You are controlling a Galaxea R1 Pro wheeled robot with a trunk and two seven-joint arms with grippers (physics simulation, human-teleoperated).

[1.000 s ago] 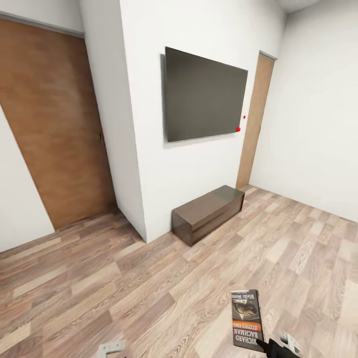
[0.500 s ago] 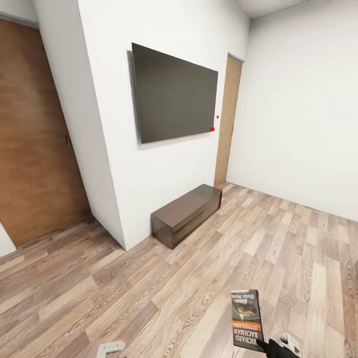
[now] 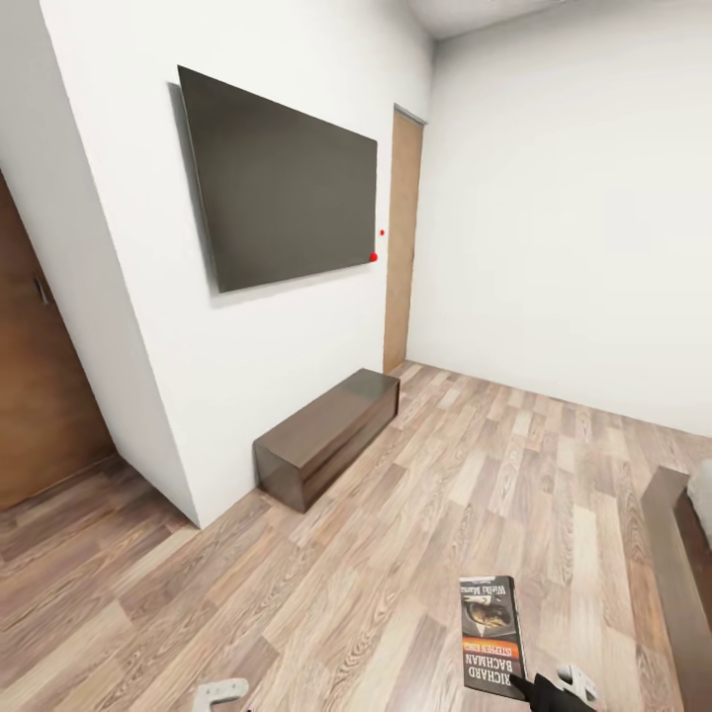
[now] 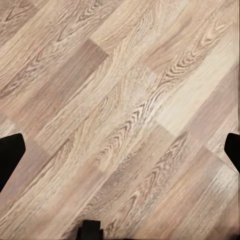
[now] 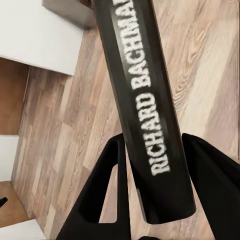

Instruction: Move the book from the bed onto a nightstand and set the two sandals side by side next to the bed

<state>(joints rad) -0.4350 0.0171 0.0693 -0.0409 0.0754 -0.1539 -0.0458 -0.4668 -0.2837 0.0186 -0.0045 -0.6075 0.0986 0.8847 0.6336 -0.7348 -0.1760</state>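
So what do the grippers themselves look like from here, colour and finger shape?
In the right wrist view, the right gripper has two matte black fingers, broad and wedge-shaped, one with a cut-out slot. The left gripper's fingers are also black. In the head view, pale grey metal parts sit near both grippers. No cables or markings are visible.

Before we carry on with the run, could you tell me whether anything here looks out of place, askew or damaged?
Nothing looks damaged or spilled. The only thing away from a resting place is the book, held over the wood floor in the right gripper, its fingers on either side of the spine. The TV and low sideboard sit straight against the wall.
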